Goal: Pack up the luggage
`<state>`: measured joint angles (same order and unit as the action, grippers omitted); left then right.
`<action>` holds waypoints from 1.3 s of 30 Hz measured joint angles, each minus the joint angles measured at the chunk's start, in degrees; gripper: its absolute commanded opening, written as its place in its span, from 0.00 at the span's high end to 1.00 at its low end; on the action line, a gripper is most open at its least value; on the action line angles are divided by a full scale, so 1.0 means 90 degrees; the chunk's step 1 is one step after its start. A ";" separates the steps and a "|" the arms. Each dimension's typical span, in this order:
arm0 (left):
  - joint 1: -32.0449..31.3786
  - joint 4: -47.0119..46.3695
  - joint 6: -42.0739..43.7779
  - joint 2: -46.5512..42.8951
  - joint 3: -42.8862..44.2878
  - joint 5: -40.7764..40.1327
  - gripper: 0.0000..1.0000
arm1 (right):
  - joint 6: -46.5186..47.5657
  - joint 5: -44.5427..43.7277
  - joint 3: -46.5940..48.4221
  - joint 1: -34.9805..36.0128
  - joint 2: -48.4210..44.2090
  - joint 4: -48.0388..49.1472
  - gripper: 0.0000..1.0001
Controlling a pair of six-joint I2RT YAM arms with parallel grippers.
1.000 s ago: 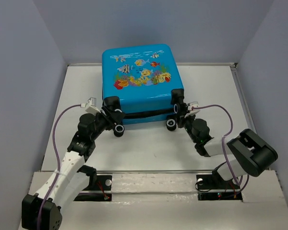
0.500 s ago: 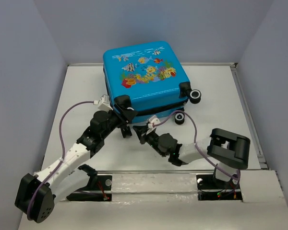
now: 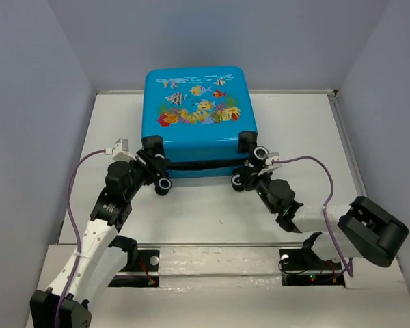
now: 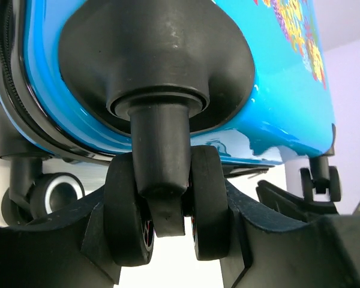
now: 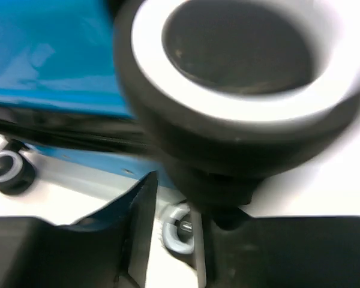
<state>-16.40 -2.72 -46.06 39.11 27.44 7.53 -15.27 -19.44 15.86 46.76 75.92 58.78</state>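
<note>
Luggage [image 3: 195, 116]: flat, fish print up, shells shut, so apparently near done; contents hidden. Left gripper [image 3: 156, 167] clamps a caster wheel [image 4: 127, 210]; right gripper [image 3: 251, 176] is partly open.

Bare table [image 3: 304, 137] at centre left and centre right; luggage [image 3: 195, 133] across the upper middle, walls [image 3: 27, 137] along both edges.

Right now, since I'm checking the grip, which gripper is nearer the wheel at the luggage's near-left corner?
Left. The left gripper clasps the near-left wheel between its fingers; the right gripper is at the luggage's other near corner, by the wheels there.
</note>
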 measured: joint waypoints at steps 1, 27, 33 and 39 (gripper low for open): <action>0.0124 0.0068 0.0070 -0.0085 0.0000 0.0034 0.94 | -0.0107 0.0049 -0.0182 -0.0138 -0.0155 -0.0019 0.43; 0.0668 0.0187 0.0588 -0.0187 -0.0075 0.0449 0.94 | 0.0262 0.1450 0.0160 -0.0976 0.1088 0.0665 0.65; 0.0658 0.0187 0.0590 -0.0199 -0.0080 0.0444 0.94 | 0.0527 0.0563 0.0313 -0.0962 0.1430 0.1010 0.59; 0.0658 0.0197 0.0563 -0.0223 -0.0090 0.0328 0.94 | 0.0644 0.0119 0.0716 -0.0959 0.1821 0.1042 0.76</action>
<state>-10.48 -0.95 -40.99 37.10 26.63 10.48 -9.47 -18.37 22.31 38.13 92.31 68.16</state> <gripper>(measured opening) 0.603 0.416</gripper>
